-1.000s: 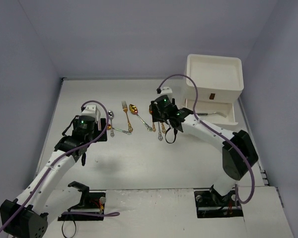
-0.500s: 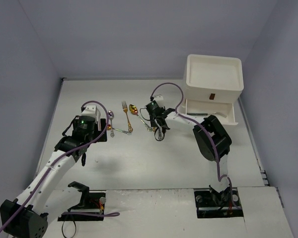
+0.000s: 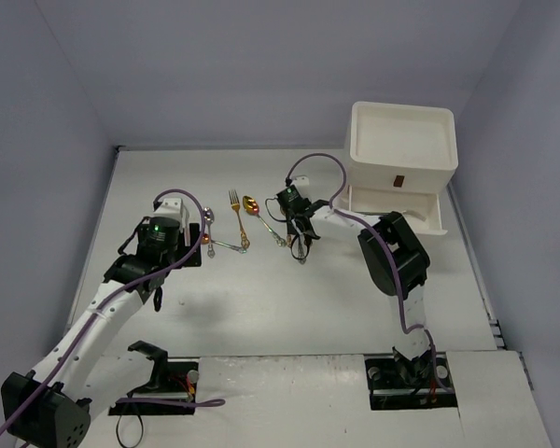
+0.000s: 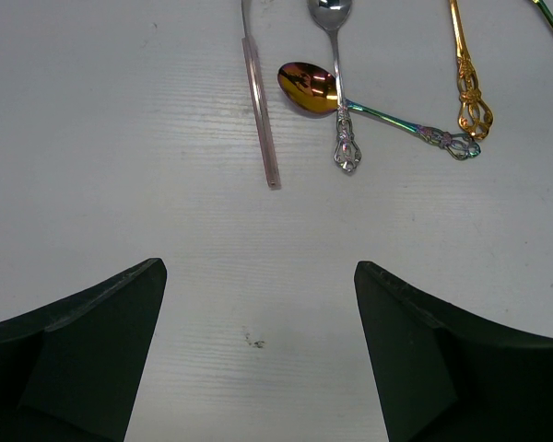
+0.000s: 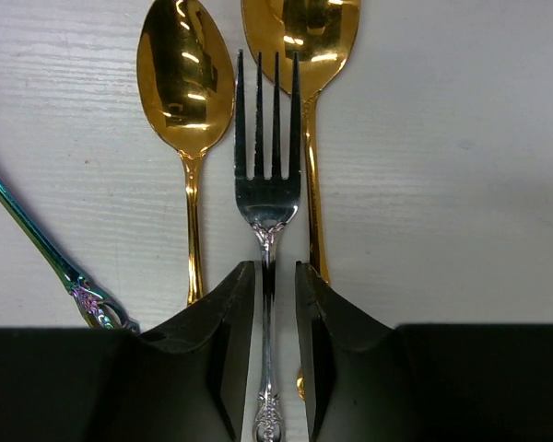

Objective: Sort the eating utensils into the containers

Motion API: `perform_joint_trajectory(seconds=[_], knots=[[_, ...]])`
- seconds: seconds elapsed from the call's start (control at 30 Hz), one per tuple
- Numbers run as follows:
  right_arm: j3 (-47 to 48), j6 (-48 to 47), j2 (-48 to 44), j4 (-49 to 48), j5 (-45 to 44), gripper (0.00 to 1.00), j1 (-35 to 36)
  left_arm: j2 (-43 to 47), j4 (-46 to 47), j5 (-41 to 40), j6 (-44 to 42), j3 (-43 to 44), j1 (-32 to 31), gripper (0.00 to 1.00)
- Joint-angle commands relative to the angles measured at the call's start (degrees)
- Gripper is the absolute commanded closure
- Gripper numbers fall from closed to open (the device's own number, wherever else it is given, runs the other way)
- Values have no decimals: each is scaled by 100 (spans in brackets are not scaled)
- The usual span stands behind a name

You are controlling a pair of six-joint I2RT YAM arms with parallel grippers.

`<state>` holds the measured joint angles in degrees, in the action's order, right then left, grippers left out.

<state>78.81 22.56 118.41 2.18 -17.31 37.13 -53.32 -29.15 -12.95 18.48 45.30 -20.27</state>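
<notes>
My right gripper (image 5: 275, 295) is low over the table, its fingers (image 5: 230, 322) narrowly apart on either side of the handle of a silver fork (image 5: 267, 175), with small gaps showing. Two gold spoons (image 5: 184, 83) (image 5: 304, 37) flank the fork. In the top view the right gripper (image 3: 301, 238) is left of the cream-white cabinet (image 3: 401, 140), whose lower drawer (image 3: 420, 217) is pulled open. My left gripper (image 4: 258, 304) is wide open and empty above bare table. Ahead of it lie a copper-gold spoon (image 4: 307, 87), a silver spoon (image 4: 336, 55) and a pinkish handle (image 4: 261, 110).
A gold fork (image 3: 235, 210) and a gold spoon (image 3: 252, 205) lie between the arms. An iridescent teal handle (image 5: 37, 244) lies left of the right fingers. Grey walls enclose the table on three sides.
The right arm has folded in and its gripper has come down over the fork in the utensil cluster. The left arm has not moved.
</notes>
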Motion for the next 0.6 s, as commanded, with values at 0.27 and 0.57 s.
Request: perform_joint_trajectory(seconds=[0.27,0.57], knots=[[152,-125,138,-86,32,98,48,-56,147,-50,6,304,15,19],[143,-93,-519,-95,26,100,66,-65,138,-67,-2,304,15,19]])
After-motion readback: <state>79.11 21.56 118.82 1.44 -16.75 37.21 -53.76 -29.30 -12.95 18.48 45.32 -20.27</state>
